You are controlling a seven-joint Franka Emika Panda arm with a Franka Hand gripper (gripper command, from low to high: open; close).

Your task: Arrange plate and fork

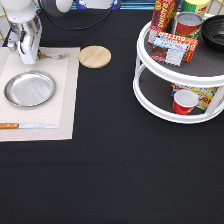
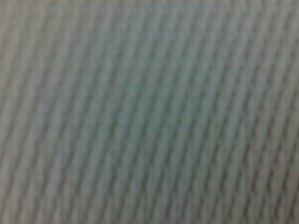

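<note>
Few letters can be read. The red box [image 1: 161,14] on the rack's upper tier, well away from the jaws, shows partial white lettering, seemingly "RAISIN". Another box seems to read "BUTTER". Other labels are illegible.
</note>
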